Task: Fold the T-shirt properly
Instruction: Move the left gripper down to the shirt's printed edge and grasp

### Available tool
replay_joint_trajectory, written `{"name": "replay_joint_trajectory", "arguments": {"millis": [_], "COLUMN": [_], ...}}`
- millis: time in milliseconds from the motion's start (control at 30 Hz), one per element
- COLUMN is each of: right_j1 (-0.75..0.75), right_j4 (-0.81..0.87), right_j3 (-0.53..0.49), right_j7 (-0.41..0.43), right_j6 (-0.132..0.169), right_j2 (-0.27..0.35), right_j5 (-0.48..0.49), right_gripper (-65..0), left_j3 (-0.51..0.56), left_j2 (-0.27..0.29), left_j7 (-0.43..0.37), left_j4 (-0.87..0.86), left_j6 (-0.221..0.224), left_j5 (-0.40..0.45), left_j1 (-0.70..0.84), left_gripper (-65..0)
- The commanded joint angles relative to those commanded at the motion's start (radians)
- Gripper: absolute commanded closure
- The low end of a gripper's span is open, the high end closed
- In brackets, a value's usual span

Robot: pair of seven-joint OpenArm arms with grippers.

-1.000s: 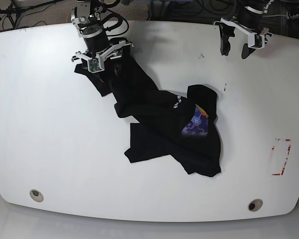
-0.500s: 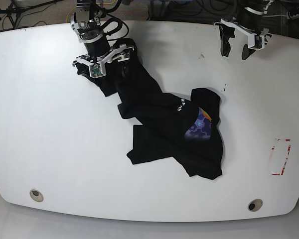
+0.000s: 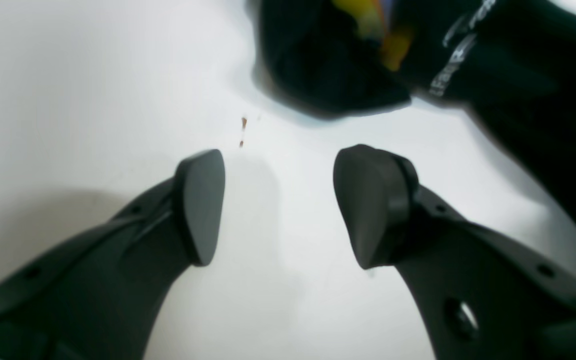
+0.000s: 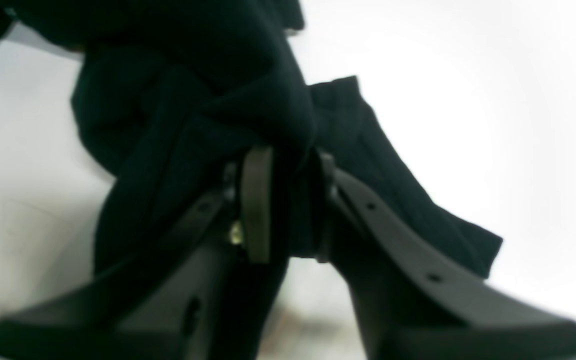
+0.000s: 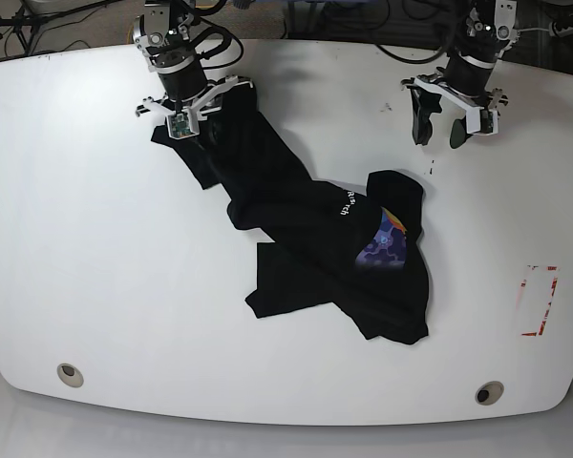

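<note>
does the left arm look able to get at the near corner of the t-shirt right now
Probably yes. The left gripper is open and holds nothing, and only bare table lies between it and the T-shirt.

The right hand (image 4: 288,200) reaches down at the far left of the base view, its fingers (image 4: 257,200) apart over black cloth. The left hand (image 3: 278,205) hangs at the far right, jaws spread apart, holding nothing.

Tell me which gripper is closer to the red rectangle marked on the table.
Left. The left gripper hangs open above and left of the red rectangle; the right gripper is across the table, open over the T-shirt.
</note>
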Motion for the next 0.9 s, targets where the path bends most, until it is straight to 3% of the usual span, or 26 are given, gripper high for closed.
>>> {"name": "replay_joint_trajectory", "arguments": {"millis": [467,900], "right_j1": [-0.051,-0.077], "right_j4": [0.091,0.145], "right_j3": [0.022,0.045], "right_j7": [-0.002,0.011], "right_j6": [0.003,0.004], "right_j2": [0.001,0.013], "right_j5": [0.004,0.008], "right_gripper": [-23.4,-25.3], "left_j3": [0.004,0.002], "left_j2": [-0.017,-0.025], "left_j7": [-0.005,0.024], "left_j4": [-0.013,0.002], "left_j6": [-0.051,-0.017], "left_j5": [0.007,0.021], "left_j1": [0.007,-0.088], "left_gripper": [-36.4,-37.0]}}
